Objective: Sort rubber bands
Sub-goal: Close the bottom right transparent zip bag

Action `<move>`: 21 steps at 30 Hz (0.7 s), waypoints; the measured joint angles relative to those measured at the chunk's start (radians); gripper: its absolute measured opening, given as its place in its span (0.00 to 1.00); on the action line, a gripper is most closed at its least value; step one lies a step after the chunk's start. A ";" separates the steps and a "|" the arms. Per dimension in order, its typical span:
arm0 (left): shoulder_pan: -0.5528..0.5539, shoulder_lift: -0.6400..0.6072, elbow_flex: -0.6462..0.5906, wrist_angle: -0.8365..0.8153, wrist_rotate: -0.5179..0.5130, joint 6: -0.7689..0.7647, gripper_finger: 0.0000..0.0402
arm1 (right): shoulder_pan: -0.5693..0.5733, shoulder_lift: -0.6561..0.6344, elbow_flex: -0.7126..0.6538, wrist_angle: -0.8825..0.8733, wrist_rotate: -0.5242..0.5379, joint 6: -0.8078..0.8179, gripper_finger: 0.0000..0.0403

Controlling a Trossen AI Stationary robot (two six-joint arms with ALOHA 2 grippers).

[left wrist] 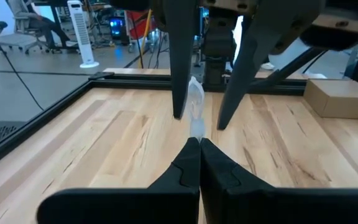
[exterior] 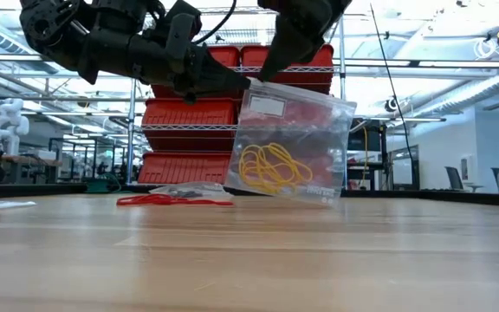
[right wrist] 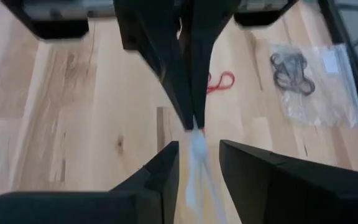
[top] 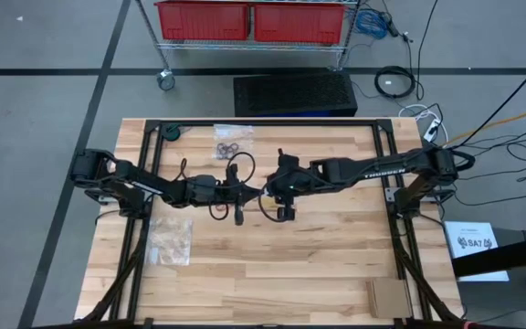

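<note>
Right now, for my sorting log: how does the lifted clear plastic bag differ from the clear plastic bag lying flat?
The lifted clear plastic bag holds yellow rubber bands; the flat clear plastic bag holds black ones. The lifted bag hangs from the left hand; the flat one lies untouched. Both are transparent.

bag (exterior: pixel 294 143) with rubber bands (exterior: pixel 271 168) hangs mid-bench (top: pixel 318 265); second bag (top: pixel 233 139) behind, third bag (top: pixel 170 239) left-front

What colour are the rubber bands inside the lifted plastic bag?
Yellow rubber bands, seen best in the low view.
</note>
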 joint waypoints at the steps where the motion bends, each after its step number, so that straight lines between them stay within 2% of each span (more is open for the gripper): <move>1: 0.000 0.000 0.000 0.000 0.000 0.000 0.00 | 0.000 0.006 0.000 -0.002 0.001 0.000 0.26; 9: 0.000 0.000 -0.001 0.000 0.000 0.000 0.00 | -0.002 0.019 0.000 0.016 0.003 -0.011 0.25; 12: 0.000 0.001 -0.001 0.001 0.000 0.000 0.00 | -0.008 0.019 0.000 0.015 0.002 -0.014 0.20; 18: 0.001 0.001 -0.001 0.008 -0.010 0.000 0.00 | -0.021 0.019 0.000 0.007 0.000 -0.014 0.03; 21: 0.000 0.001 -0.001 0.007 -0.022 0.003 0.00 | -0.021 0.019 0.000 0.007 0.001 -0.016 0.02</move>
